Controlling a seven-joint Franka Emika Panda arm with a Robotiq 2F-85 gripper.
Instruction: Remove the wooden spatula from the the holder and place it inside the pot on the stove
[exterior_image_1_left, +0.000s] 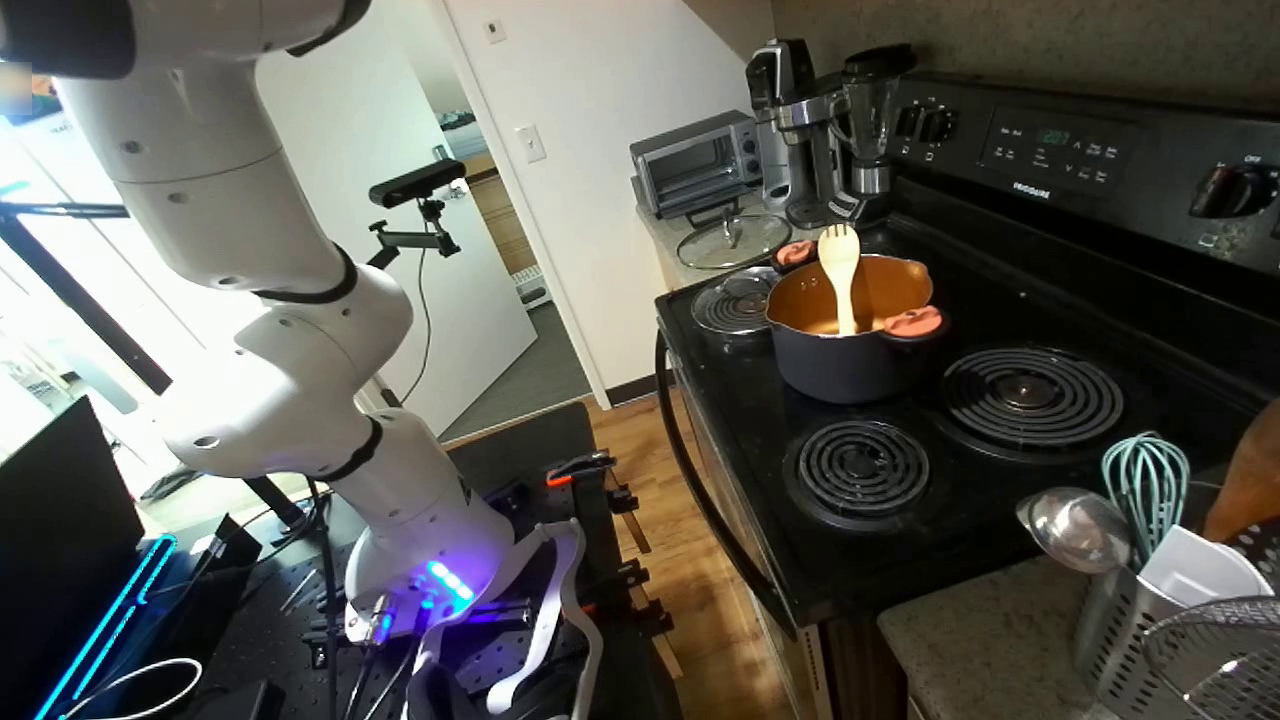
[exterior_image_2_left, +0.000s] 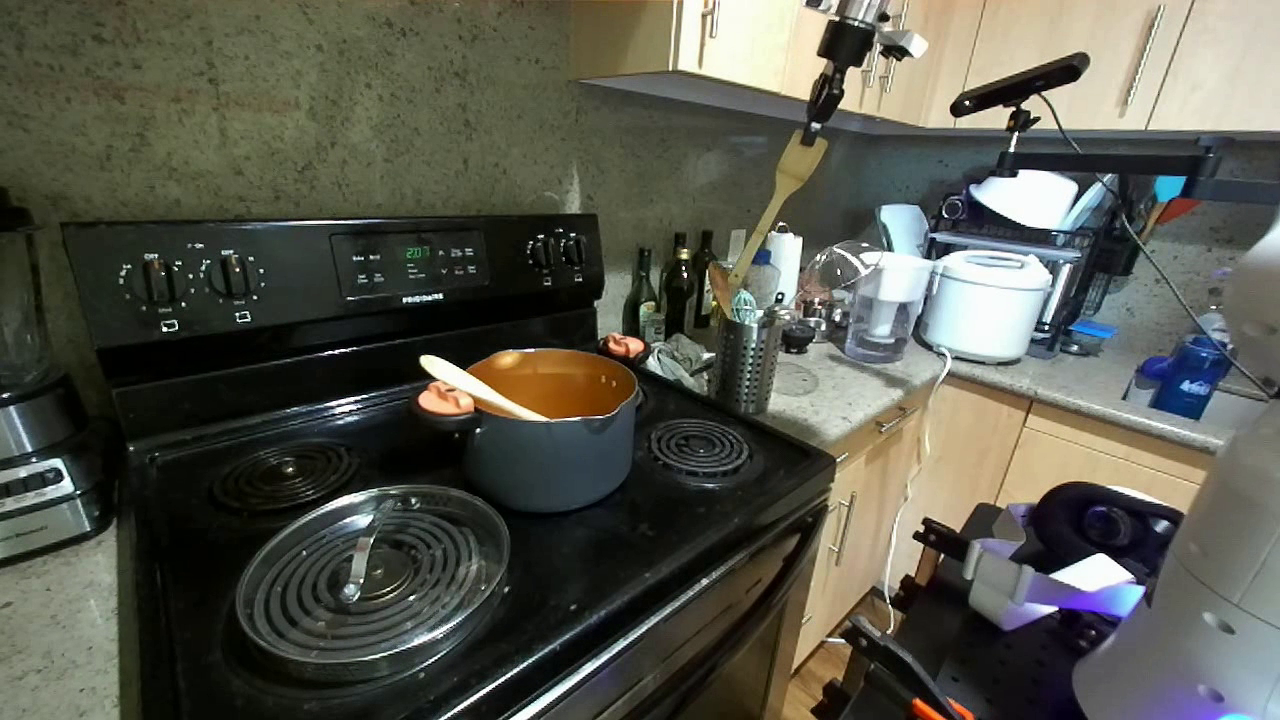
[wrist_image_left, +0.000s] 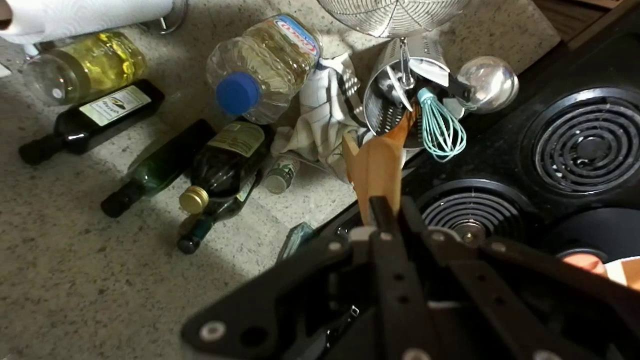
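The wooden spatula is tan with a broad flat head. My gripper is shut on the top of its head; the wrist view shows my fingers close on the wood. The spatula hangs tilted over the holder, a perforated metal cylinder; I cannot tell whether the handle's lower end is inside. The holder also shows in the wrist view. The dark grey pot with orange inside and handles stands on the black coil stove. A pale wooden fork leans inside it. My gripper is out of view in an exterior view.
A teal whisk, a ladle, a strainer and a darker brown wooden utensil stand in or by the holder. Bottles stand behind it. A glass lid lies on a burner. Cabinets hang above.
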